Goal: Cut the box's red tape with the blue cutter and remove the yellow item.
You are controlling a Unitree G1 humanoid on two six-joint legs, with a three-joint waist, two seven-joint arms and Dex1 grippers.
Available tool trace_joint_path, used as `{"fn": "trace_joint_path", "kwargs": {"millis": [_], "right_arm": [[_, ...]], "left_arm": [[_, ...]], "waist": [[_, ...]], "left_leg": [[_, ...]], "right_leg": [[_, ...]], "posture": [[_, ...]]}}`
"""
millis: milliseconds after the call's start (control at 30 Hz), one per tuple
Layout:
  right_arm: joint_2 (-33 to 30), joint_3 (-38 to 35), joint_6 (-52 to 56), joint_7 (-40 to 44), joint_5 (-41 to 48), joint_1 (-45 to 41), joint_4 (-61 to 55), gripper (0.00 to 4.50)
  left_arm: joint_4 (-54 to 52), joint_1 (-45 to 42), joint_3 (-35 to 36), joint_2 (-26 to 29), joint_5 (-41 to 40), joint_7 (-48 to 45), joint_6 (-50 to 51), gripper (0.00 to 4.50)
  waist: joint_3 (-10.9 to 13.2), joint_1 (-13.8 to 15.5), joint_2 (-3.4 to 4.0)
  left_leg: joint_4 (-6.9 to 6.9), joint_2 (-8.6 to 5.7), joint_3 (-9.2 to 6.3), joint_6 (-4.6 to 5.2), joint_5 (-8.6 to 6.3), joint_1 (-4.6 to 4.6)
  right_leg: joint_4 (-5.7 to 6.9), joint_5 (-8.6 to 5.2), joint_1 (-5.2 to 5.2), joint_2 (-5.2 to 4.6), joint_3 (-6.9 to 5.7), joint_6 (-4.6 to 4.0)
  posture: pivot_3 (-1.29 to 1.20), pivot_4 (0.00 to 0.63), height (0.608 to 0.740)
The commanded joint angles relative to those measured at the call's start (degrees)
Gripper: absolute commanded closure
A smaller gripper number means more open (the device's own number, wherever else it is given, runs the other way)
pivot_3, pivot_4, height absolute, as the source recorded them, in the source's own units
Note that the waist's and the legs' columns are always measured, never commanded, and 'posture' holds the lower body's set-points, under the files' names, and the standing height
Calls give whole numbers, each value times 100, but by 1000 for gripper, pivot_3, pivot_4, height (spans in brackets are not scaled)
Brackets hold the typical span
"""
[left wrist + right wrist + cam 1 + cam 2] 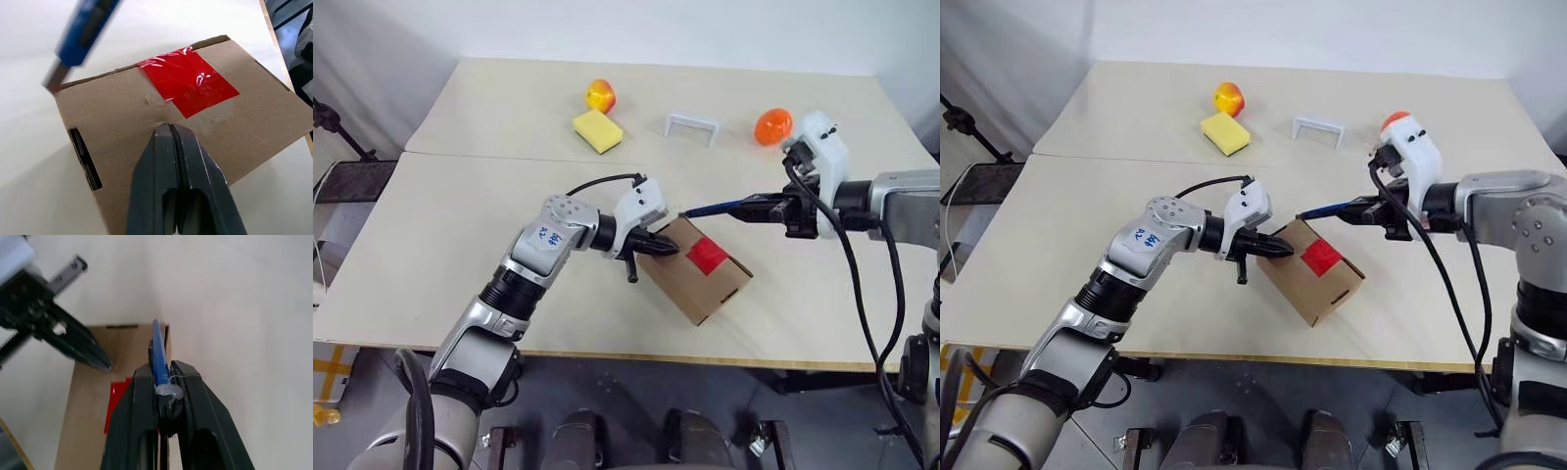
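Two pale tables [460, 225] stand edge to edge, one near and one far; the box [690, 284] lies on the near one, close to its front edge and turned at an angle, its flaps shut; the red tape [708, 256] sits across the top seam, whole as far as can be seen. The left gripper [668, 247], fingers pressed together, rests its tip on the box's top at the left side; a slot [84, 159] shows in the box's side wall. The right gripper [773, 208] clamps the blue cutter [717, 209], whose tip meets the box's far corner, well short of the tape. On the far table lie a yellow sponge [597, 130], an apple [600, 96] just behind it, a white bracket [692, 125], and an orange ball [772, 126] to the right.
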Motion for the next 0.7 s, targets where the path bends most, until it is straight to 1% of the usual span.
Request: {"fn": "trace_joint_path", "kwargs": {"millis": [33,300,567,700], "right_arm": [[-175,-98,-35,-29,-16,94,-163,4353],[-127,-320,-27,-104,28,-4,-105,4353],[-142,-349,-13,-142,32,76,-127,4353],[-234,-216,-68,-119,-3,269,-182,4353]], "left_arm": [[4,58,-95,4,120,-29,45,4500],[-20,69,-104,13,115,-43,59,4500],[-34,75,-116,15,113,-71,67,4500],[-70,93,-120,21,107,-73,83,4500]], "waist": [[0,-1,0],[0,0,0],[0,-1,0],[0,-1,0]], "left_leg": [[0,1,-1,0,0,0],[0,1,-1,0,0,1],[0,1,0,0,0,0],[0,1,0,0,0,0]], "right_leg": [[1,0,0,0,-1,0],[1,0,0,0,-1,0],[1,0,0,0,-1,0],[1,0,0,0,-1,0]], "posture": [[0,150,740],[0,150,740],[0,150,740],[0,150,740]]}}
